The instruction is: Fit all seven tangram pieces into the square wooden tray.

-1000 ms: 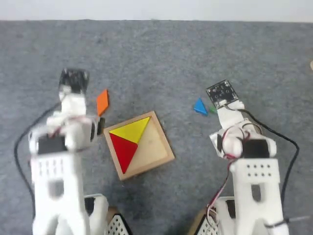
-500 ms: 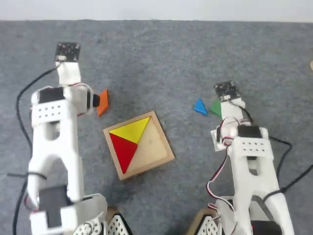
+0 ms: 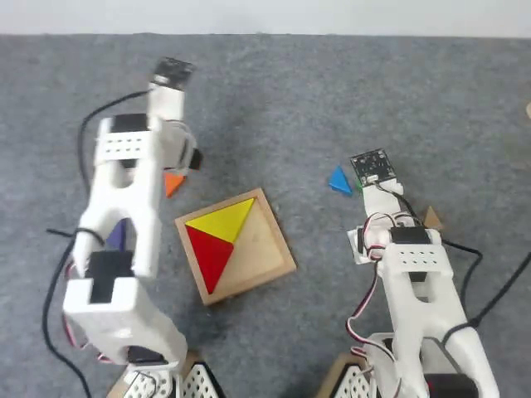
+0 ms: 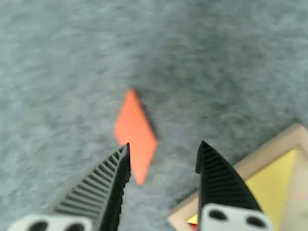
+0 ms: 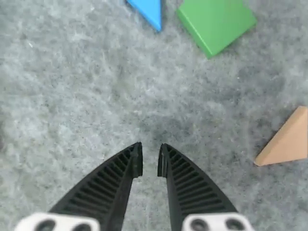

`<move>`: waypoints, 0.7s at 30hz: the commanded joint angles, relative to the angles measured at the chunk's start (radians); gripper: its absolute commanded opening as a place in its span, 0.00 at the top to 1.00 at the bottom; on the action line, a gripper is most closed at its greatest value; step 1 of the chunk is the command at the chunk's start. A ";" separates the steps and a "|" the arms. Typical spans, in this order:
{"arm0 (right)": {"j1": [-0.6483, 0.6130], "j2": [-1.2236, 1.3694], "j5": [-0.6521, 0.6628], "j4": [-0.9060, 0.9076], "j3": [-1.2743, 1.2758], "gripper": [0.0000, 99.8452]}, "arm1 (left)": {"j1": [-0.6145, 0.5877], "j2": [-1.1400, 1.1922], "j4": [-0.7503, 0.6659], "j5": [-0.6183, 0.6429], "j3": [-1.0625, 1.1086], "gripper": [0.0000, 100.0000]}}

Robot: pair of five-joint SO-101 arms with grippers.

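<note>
Two pieces lie in the square wooden tray [image 3: 278,253] near the middle of the grey carpet [image 3: 290,99] in the high view: a yellow triangle [image 3: 222,220] and a red triangle [image 3: 209,253], edge to edge, filling the side of the tray toward 9 o'clock; the rest of its floor is bare wood.

At the tray's 10 o'clock the left arm covers most of an orange piece [image 3: 172,183]; the left wrist view shows it whole, a parallelogram [image 4: 134,132] flat on the carpet just beside a corner of the tray. The left gripper [image 4: 164,146] hangs above it with its jaws spread wide, one fingertip [image 4: 124,154] over the piece's edge, and nothing is held.

At the tray's 2 o'clock lies a blue triangle [image 3: 338,180], and at 3 o'clock a tan triangle [image 3: 432,218]; the right arm's camera board sits between them. The right wrist view adds a green piece [image 5: 216,21] just beside the blue one [image 5: 148,8], apart from it; the tan one [image 5: 286,142] lies well off. The right gripper [image 5: 150,145] is over bare carpet, jaws all but pressed together, pinching nothing.

At the tray's 9 o'clock a dark purple scrap [image 3: 119,235] shows beside the left arm; its shape cannot be told.
</note>
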 commanded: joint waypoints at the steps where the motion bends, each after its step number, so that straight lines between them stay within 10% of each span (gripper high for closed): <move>1: -0.004 0.001 -0.009 -0.021 -0.003 0.93 | 0.032 0.043 0.000 0.017 -0.042 0.78; 21: -0.010 0.002 -0.009 -0.021 -0.002 0.93 | -0.081 0.247 -0.121 0.129 -0.051 0.78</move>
